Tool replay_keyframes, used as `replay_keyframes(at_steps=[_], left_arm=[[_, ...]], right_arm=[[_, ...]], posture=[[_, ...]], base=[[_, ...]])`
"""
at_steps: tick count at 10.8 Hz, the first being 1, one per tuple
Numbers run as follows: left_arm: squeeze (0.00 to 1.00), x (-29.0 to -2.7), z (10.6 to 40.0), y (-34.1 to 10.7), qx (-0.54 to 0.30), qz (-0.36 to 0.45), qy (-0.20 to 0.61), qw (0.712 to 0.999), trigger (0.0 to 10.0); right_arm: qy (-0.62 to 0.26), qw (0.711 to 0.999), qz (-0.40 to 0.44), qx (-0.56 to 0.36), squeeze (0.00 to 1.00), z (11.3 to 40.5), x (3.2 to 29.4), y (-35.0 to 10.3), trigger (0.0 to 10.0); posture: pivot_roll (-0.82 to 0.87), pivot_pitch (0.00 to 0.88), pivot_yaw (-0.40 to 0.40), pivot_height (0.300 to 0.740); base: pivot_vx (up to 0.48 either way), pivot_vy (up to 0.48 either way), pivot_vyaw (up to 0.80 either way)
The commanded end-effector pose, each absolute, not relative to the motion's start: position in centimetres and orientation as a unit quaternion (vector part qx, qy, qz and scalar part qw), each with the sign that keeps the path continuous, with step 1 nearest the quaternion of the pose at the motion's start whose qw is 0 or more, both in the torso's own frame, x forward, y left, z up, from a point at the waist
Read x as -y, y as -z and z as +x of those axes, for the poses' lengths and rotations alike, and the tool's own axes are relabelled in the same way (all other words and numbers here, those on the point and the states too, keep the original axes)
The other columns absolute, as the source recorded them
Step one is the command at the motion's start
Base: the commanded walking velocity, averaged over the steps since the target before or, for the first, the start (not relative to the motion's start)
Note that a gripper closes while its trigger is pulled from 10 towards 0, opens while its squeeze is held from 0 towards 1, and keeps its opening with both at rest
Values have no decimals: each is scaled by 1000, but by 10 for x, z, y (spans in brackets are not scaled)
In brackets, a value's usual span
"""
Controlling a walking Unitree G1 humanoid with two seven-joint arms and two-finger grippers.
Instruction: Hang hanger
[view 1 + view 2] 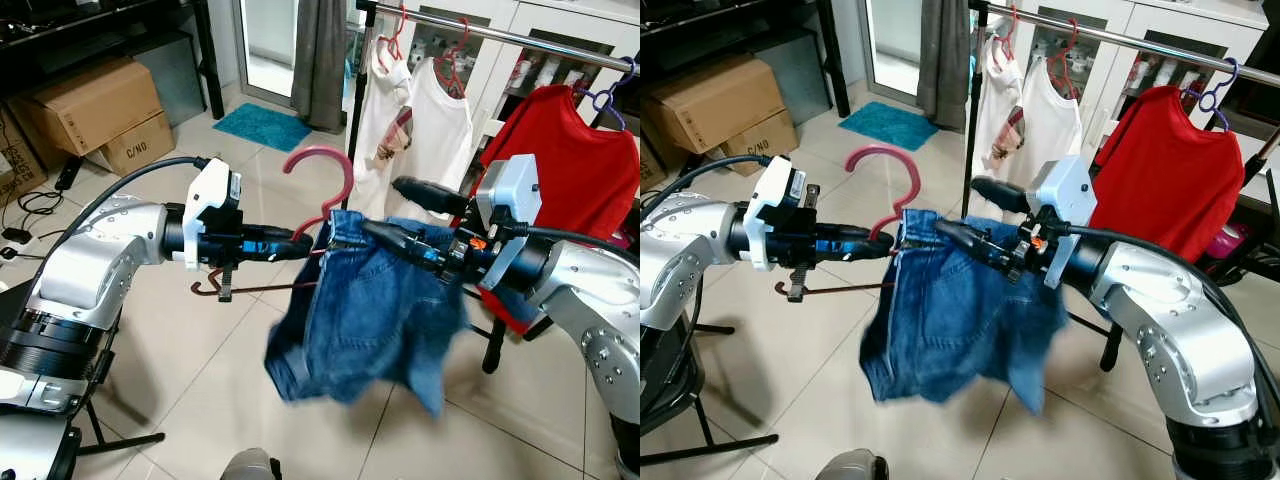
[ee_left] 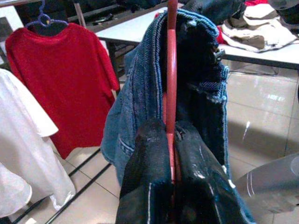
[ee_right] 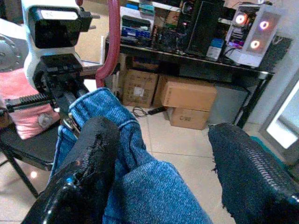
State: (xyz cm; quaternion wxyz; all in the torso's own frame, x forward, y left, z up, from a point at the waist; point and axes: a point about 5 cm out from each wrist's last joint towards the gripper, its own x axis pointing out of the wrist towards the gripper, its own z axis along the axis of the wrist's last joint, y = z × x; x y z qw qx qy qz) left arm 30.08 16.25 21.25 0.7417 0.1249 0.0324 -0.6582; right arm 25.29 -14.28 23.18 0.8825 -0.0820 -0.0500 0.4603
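— Holding a red hanger (image 1: 318, 165) at frame centre in the left eye view, the left gripper (image 1: 300, 243) has both black fingers pinched tight on the hanger's stem just below the hook; the left wrist view shows the red stem clamped between them. Denim shorts (image 1: 365, 315) have one end of the hanger inside their waist and sag toward the lower centre of the frame.

— And the right gripper (image 1: 385, 212)?

— Its fingers stand wide apart, one poking into the shorts' waistband, the other free above the cloth, at centre right. It grips nothing firmly, from what the right wrist view shows.

— Which step is this?

— By the look of it, the dressing of the hanger is only partway done and the carry to the clothes rail (image 1: 500, 35) has not begun. The rail runs across the upper right, with white shirts (image 1: 415, 130) and a red T-shirt (image 1: 575, 165) already hanging on it.

— How does the hanger lie?

— Its hook curls upward and opens toward the left of the frame. The long bar runs roughly level, left to right, its dark end jutting out at centre left under the left gripper.

— What does the next move call for?

— Likely freeing the right fingers from the denim, then working the hanger's other end into the waist before raising the hook above the rail and lowering it into a gap between the garments.
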Motion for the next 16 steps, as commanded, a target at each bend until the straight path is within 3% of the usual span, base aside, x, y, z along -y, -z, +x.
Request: replay_keyframes(at_steps=[1,5,7,11,16], left_arm=[[0,-162,302,-222,-9,137,648,749,0],[0,-158,310,-223,18,125,608,784,0],[0,-153,313,-221,26,119,590,798,0],[0,-137,325,-213,41,115,525,842,0],[0,-122,333,-209,56,115,479,868,0]], right_arm=[[-465,878,-96,62,1000,249,141,-234,10000],[-463,882,-70,55,1000,242,149,-237,10000],[-414,908,-42,42,0,244,140,-234,10000],[-275,961,-34,-22,0,247,128,-217,10000],[-196,980,-26,-15,0,255,107,-224,10000]], posture=[[37,0,-7,740],[33,0,-7,740],[39,0,-14,740],[30,17,-2,740],[42,28,0,740]], base=[[0,0,0],[0,0,0],[0,0,0],[0,0,0],[0,0,0]])
